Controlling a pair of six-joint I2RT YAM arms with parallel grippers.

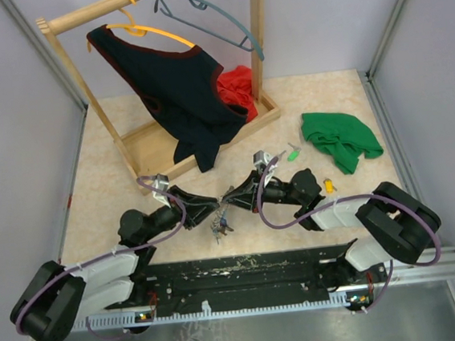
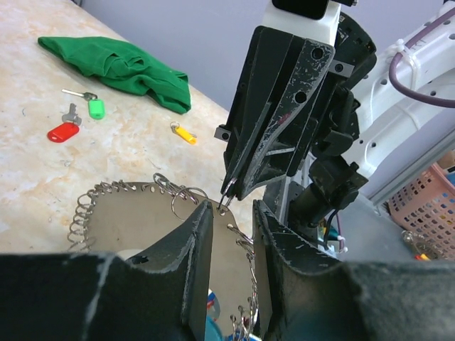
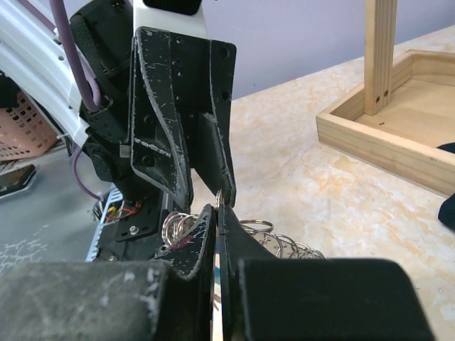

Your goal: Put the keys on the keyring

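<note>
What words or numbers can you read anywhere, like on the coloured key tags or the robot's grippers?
None: no readable text in any view.
The green key tag, red key tag and yellow key tag look blank at this size.
The left gripper, the right gripper and the keyring show only scratches and bare metal.

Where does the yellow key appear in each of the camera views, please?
Top external: the yellow key lies right of centre, below the green cloth.
Left wrist: upper centre-left, below that cloth.
Right wrist: not in view.
Shared landmark: the keyring, seen in all three.
</note>
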